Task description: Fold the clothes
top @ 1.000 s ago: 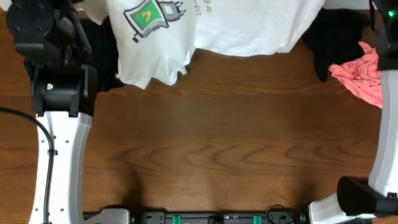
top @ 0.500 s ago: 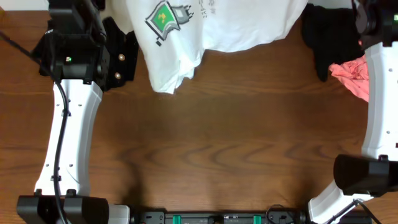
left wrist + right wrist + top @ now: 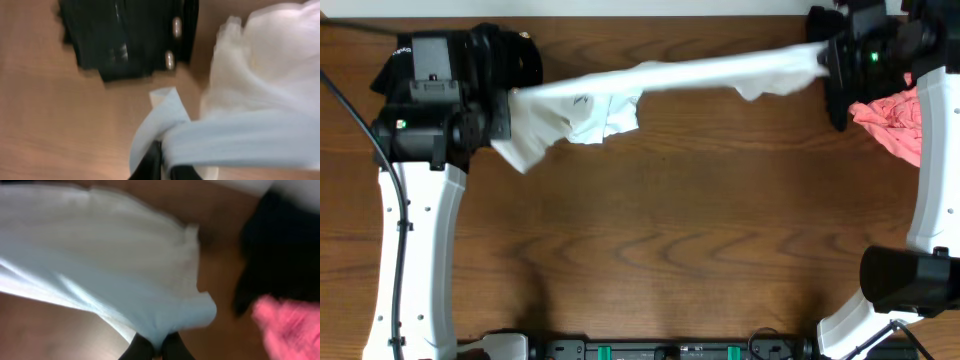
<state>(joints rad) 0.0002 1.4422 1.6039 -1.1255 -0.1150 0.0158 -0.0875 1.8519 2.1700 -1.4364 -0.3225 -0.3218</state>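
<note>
A white T-shirt [image 3: 670, 78] hangs stretched in a band across the back of the table between my two grippers. My left gripper [image 3: 508, 102] is shut on its left end, where loose cloth droops down; in the left wrist view the white T-shirt [image 3: 240, 135] wraps over the fingers [image 3: 150, 165]. My right gripper [image 3: 823, 58] is shut on the right end, and the right wrist view shows the white T-shirt [image 3: 115, 280] pinched between the fingertips [image 3: 142, 350]. The chest print is hidden in the folds.
A black garment with gold buttons [image 3: 130, 40] lies behind the left gripper. At the back right a black piece [image 3: 840, 95] and a pink piece [image 3: 895, 125] lie together, also seen as the pink piece [image 3: 290, 325] in the right wrist view. Bare wooden table [image 3: 670, 240] fills the front.
The spread T-shirt has been pulled taut into a narrow band. Both grippers came forward from the back edge, and the print has vanished into the folds.
</note>
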